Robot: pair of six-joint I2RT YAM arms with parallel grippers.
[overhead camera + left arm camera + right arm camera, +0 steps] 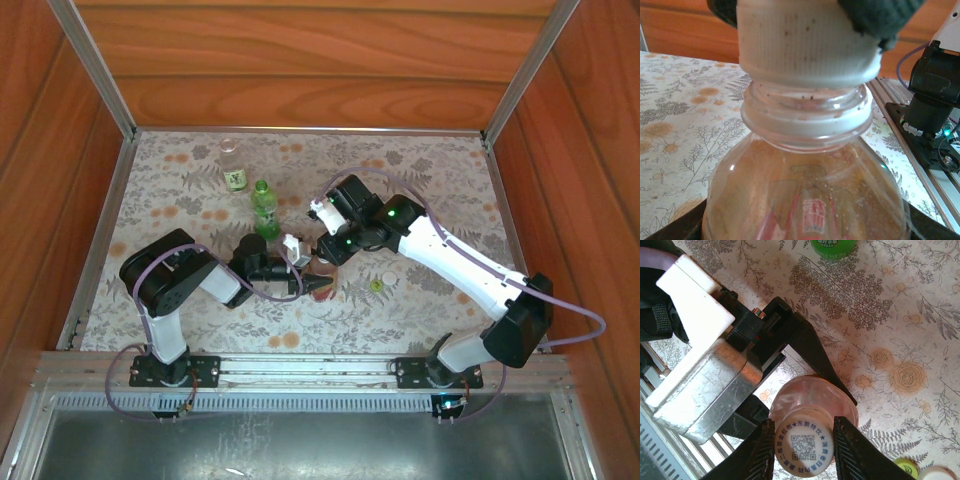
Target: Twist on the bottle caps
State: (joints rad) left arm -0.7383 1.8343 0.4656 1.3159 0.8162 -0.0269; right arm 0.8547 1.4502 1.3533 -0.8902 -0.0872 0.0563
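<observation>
Amber bottle [805, 200]: reddish liquid inside, upright mid bench [450, 170], grasped by left end effector [810, 405] | white cap [805, 45]: on its neck, pinched by right end effector [804, 440] | green bottle [264, 208], clear bottle [234, 165]: standing rearward | yellow-green cap [376, 285]: loose on bench

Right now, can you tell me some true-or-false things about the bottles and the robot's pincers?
1. The right pincer grips a white cap on the amber bottle's neck. True.
2. The left pincer is open and empty. False: it is shut on the amber bottle's body.
3. The green bottle lies on its side. False: it stands upright.
4. A yellow-green cap lies loose on the table. True.
</observation>
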